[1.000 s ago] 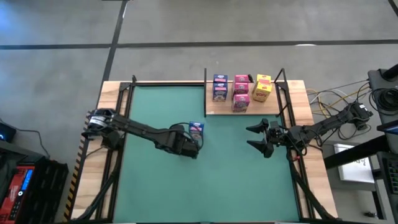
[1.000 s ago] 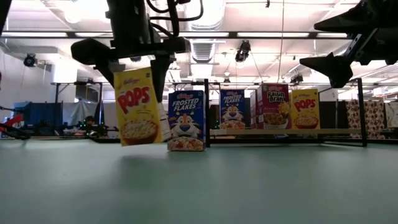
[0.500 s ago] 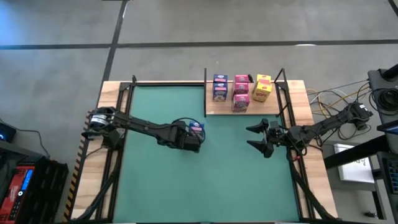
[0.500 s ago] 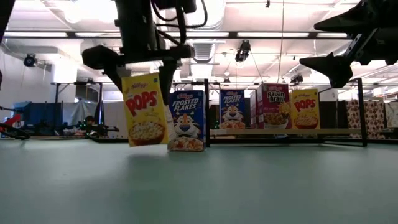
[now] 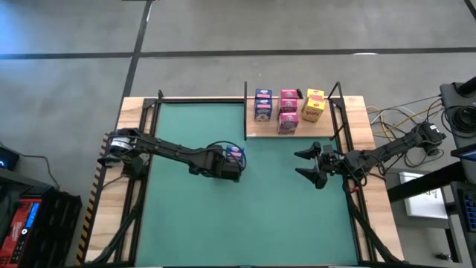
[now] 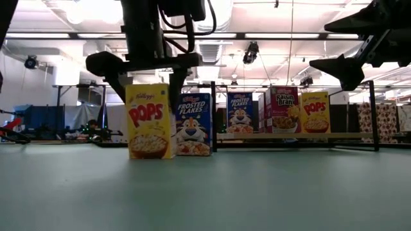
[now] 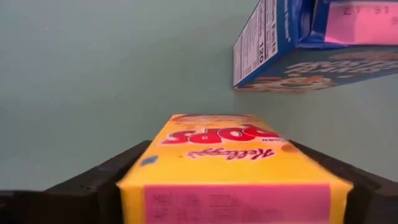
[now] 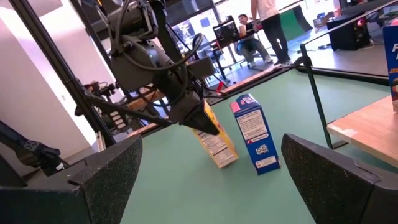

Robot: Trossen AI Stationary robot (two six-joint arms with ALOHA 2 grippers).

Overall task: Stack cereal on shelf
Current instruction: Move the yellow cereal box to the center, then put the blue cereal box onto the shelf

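Nearest to you, the green mat (image 6: 257,192) lies bare across the front of the desk (image 5: 358,119). Farther in, left of centre, the yellow Pops box (image 6: 149,122) stands upright on the mat in the low view, its printed front towards that camera. Your left claw (image 6: 149,86) hangs straight above it, with one finger down each narrow side of the box top. The left wrist view shows both dark fingers close alongside the box. You cannot tell from these views whether they are pinching it or standing just clear of it.

Just beside the Pops box, on its shelf-ward side, a blue Frosted Flakes box (image 6: 192,125) also stands upright on the mat. The two look close enough to touch, but contact is not certain.

About level with them on the right side of the desk, your right claw (image 5: 299,164) hovers above the mat with its fingers spread wide and nothing between them.

Beyond both claws, the shelf (image 5: 268,131) sits at the far right of the desk. On its wooden board stand a blue box (image 6: 239,112), a magenta Raisin Bran box (image 6: 280,110) and another yellow Pops box (image 6: 314,112). From above, more boxes show behind these in short rows.

Farthest off, a person (image 8: 267,25) stands in the room behind the desk.
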